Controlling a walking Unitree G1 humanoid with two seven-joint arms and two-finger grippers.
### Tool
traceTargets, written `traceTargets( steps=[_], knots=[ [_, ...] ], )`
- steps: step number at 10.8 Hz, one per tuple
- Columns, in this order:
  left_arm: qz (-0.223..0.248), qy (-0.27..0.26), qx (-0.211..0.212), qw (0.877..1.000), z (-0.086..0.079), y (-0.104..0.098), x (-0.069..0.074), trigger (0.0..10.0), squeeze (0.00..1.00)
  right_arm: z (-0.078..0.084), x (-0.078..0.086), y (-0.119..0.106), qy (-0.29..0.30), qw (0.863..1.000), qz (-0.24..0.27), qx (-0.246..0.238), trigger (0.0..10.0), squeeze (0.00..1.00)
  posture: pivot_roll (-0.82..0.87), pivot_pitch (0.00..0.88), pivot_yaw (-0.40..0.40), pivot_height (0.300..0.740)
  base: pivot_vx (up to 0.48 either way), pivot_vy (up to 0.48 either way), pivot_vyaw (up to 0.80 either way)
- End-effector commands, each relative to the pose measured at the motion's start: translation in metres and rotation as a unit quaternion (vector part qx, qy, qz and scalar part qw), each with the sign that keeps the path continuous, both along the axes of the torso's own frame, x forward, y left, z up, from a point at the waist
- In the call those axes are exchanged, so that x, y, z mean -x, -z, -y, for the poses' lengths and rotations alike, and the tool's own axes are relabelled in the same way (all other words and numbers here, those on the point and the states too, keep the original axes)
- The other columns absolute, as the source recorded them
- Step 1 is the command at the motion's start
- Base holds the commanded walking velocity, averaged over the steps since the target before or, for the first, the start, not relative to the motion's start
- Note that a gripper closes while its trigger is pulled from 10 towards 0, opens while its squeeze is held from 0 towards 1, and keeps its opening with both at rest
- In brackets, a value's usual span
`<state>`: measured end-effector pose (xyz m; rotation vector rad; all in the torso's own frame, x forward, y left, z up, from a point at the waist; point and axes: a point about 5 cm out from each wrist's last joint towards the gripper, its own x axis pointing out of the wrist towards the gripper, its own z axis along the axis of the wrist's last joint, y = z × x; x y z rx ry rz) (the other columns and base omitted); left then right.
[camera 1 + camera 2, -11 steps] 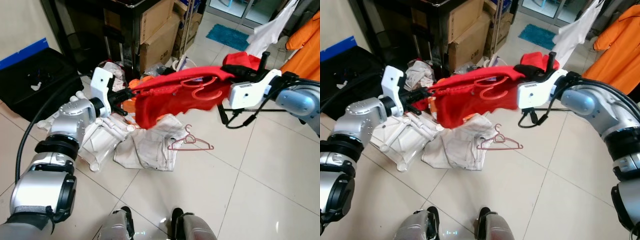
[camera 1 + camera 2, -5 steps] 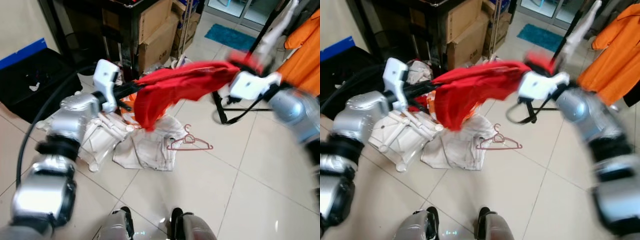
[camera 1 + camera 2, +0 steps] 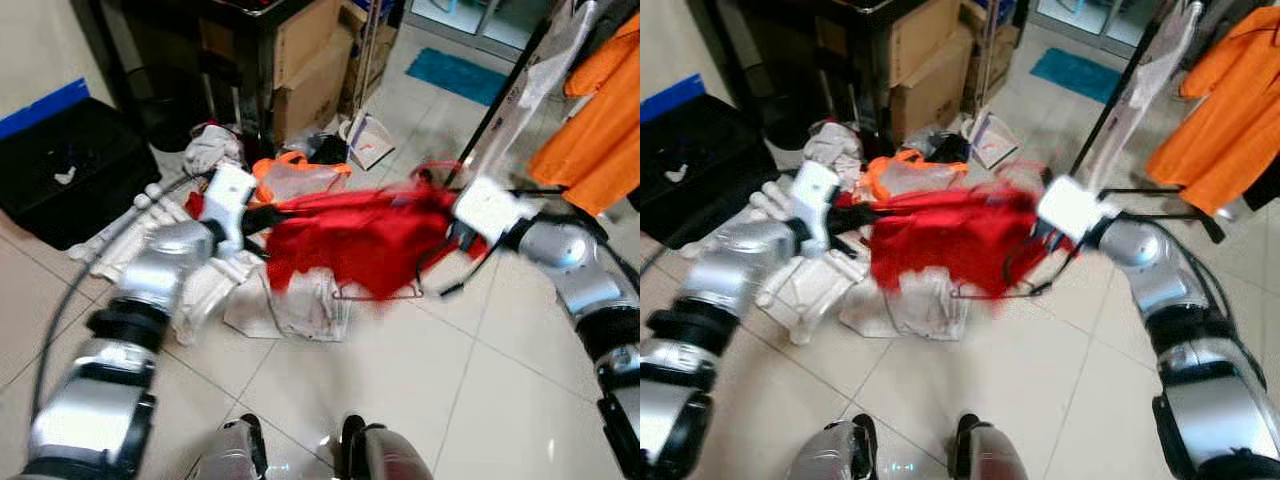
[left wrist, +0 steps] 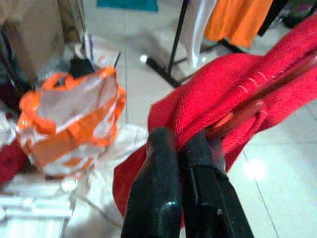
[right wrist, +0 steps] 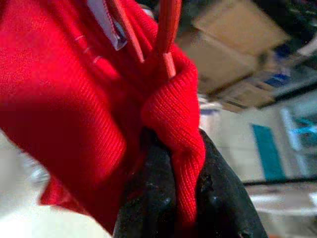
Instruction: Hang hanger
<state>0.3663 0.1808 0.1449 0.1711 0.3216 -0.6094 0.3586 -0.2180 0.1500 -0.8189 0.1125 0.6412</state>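
A red garment [image 3: 365, 240] hangs stretched between my two grippers, over the pile of clothes, and is blurred by motion. A red hanger [image 4: 246, 110] sits inside it, and its thin rod [image 5: 167, 30] shows against the cloth. My left gripper [image 3: 266, 215] is shut on the garment's left end, its black fingers [image 4: 163, 188] pinching the cloth. My right gripper [image 3: 456, 226] is shut on the right end, with a red fold squeezed between its fingers [image 5: 148, 198]. A second, pink hanger [image 3: 395, 292] lies on the tiles, partly hidden under the garment.
A black clothes rack pole [image 3: 500, 110] rises at the right, with a white garment [image 3: 525, 85] and an orange one [image 3: 590, 130] hanging on it. Beige clothes [image 3: 290, 310] and an orange-and-clear bag [image 3: 300, 180] lie on the floor. Cardboard boxes [image 3: 315, 60] and a black case [image 3: 60, 160] stand behind.
My right arm has come down with its end of the red garment, while the left has stayed at about the same height. The garment hangs deeper. The camera has shifted too.
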Motion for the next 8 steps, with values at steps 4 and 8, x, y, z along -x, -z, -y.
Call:
traceTargets(
  steps=[4, 8],
  knots=[
    [-0.038, -0.083, -0.006, 0.996, -0.079, -0.019, 0.004, 0.0, 0.00, 0.061, 0.009, -0.012, 0.083, 0.995, -0.034, 0.042, 0.0, 0.00, -0.14, 0.147, -0.072, 0.740, 0.000, 0.000, 0.00],
    [-0.005, -0.020, 0.176, 0.984, -0.061, -0.053, -0.001, 0.0, 0.00, 0.050, 0.006, -0.007, 0.095, 0.995, -0.035, -0.024, 0.0, 0.00, -0.13, 0.156, -0.062, 0.740, 0.000, 0.000, 0.00]
  ],
)
